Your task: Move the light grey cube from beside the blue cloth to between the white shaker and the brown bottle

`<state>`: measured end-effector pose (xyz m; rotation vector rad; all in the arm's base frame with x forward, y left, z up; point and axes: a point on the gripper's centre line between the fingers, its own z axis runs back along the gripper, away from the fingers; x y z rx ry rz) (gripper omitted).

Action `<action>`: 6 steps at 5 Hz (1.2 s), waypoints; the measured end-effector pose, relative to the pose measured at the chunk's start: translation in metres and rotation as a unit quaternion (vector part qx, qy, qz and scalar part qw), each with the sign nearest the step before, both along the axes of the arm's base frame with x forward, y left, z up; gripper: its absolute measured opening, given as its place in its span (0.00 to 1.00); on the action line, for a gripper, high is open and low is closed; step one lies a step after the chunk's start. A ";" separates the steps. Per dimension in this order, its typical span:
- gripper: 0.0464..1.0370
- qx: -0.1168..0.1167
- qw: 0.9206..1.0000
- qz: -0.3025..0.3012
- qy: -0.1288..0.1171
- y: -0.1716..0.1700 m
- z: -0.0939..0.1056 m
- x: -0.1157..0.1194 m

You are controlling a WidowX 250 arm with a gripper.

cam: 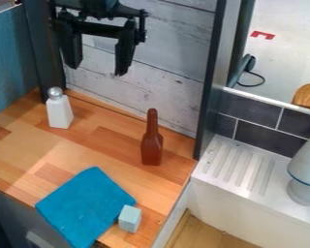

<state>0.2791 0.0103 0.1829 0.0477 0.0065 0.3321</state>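
Shaker [59, 110], white with a silvery top, stood upright near the back of the wooden counter [96, 140], toward the view's left. It was the thing nearest the black gripper [96, 71], which hung above and to the right of it in the view, in front of the plank wall [170, 63]. The gripper's two fingers were spread well apart, with nothing between them and no contact with any object. Judging by that, the work was at its very start: nothing had been gripped, and reaching down, lining up and closing were all left to do.

A little farther out, a brown bottle [152, 145] stood upright, well apart from the shaker. Toward the counter's front edge lay a blue cloth [83, 206], spread out, with a pale blue block [130, 219] at its right corner; whether the block rested partly on the cloth could not be told. To the right, past the counter's edge, was a white ridged drainboard [239, 167] below dark tiles [248, 109].

As for obstacles, the dark post [46, 53] rose close behind the shaker and probably left little room on that side. The bottle seemed far enough off to matter less.
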 end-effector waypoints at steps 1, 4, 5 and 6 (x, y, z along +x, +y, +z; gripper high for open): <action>0.96 0.000 1.000 0.001 0.018 0.000 -0.010 -0.002; 0.96 0.023 0.998 -0.030 0.048 -0.019 -0.084 -0.042; 0.96 0.028 0.998 -0.025 0.046 -0.025 -0.104 -0.052; 0.96 0.029 0.998 -0.031 0.047 -0.031 -0.123 -0.056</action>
